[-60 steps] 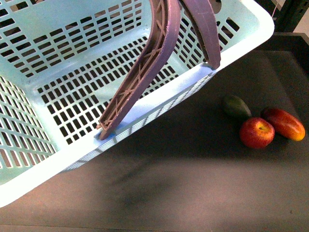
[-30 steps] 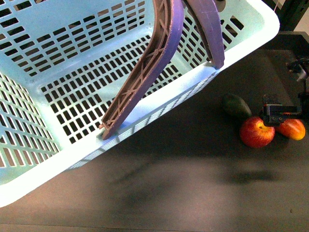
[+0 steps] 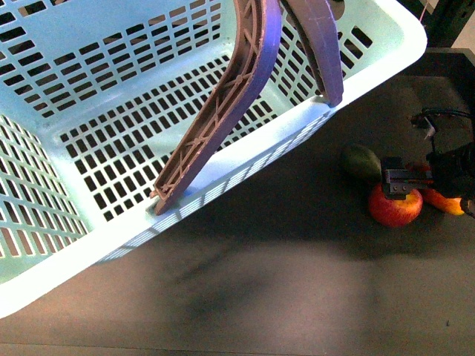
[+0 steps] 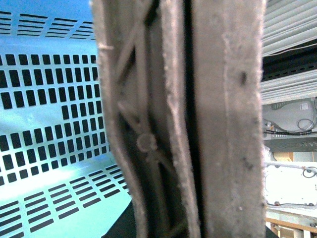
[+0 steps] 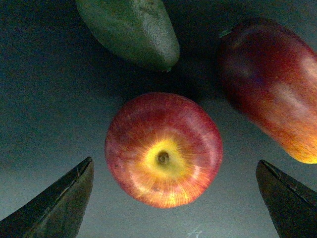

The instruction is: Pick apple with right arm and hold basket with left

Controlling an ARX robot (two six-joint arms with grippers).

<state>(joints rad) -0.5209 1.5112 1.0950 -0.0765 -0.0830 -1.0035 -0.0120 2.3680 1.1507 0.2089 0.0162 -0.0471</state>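
The red apple [image 3: 393, 210] lies on the dark table at the right, stem dimple up. My right gripper [image 3: 401, 187] hovers just above it. In the right wrist view the apple [image 5: 163, 148] sits between the wide-apart fingers [image 5: 59, 203], and the open right gripper [image 5: 174, 163] touches nothing. The pale mint-blue basket [image 3: 371, 59] fills the left and is tilted, hanging by its brown-mauve handles [image 3: 237, 96]. Those handles [image 4: 198, 119] fill the left wrist view, pressed together in my left gripper, whose fingers are hidden.
A small dark green fruit [image 3: 361, 163] lies just left of and behind the apple, and a red-orange mango [image 3: 445, 202] lies close on its right. Both crowd the apple [image 5: 131, 29] [image 5: 277, 84]. Bare dark tabletop [image 3: 260, 289] stretches in front of the basket.
My right gripper came in from the right edge and moved left until it hangs over the apple. The basket shifted only slightly.
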